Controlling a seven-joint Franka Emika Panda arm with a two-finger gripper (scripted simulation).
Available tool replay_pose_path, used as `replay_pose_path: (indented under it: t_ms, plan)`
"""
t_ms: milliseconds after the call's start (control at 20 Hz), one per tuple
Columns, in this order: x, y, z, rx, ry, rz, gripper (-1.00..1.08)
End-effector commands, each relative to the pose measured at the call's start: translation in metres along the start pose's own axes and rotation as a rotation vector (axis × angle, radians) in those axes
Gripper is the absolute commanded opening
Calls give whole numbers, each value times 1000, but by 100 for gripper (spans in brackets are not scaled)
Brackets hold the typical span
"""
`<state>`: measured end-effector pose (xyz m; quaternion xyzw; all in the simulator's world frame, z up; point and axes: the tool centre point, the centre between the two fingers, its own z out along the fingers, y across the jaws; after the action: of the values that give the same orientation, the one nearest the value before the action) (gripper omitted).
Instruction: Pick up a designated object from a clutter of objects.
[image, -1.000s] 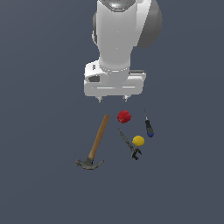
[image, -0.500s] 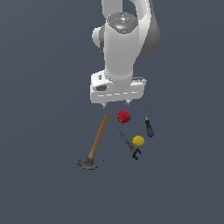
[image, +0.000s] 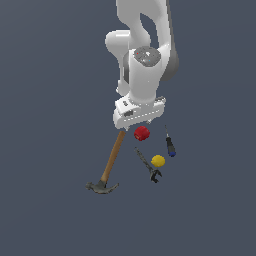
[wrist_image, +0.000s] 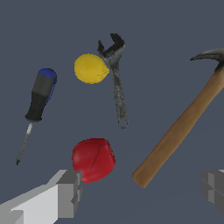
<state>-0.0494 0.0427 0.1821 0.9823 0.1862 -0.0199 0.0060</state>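
From the exterior view we see the white arm (image: 142, 75) bent down over the clutter, its gripper (image: 142, 121) hanging just above the red lump (image: 142, 133), which lies between the hammer (image: 109, 165) on that view's left and the screwdriver (image: 170, 143) on its right; nearer the camera lie the yellow ball (image: 158, 160) and, touching or almost touching it, the wrench (image: 148, 166). We cannot read the fingers from here. In the wrist view we find the gripper (wrist_image: 142, 188) spread wide and empty: one finger (wrist_image: 70, 192) sits just beside the red lump (wrist_image: 93, 159), the other (wrist_image: 213, 187) well apart, beyond the butt of the hammer (wrist_image: 181, 120) handle. Farther off lie the screwdriver (wrist_image: 36, 103), the yellow ball (wrist_image: 90, 68) and the wrench (wrist_image: 115, 72).
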Motion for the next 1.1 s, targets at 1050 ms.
replay_pose_path:
  t_ms: [1050]
  plan:
    - [-43, -52, 83, -2, 40, -290, 100]
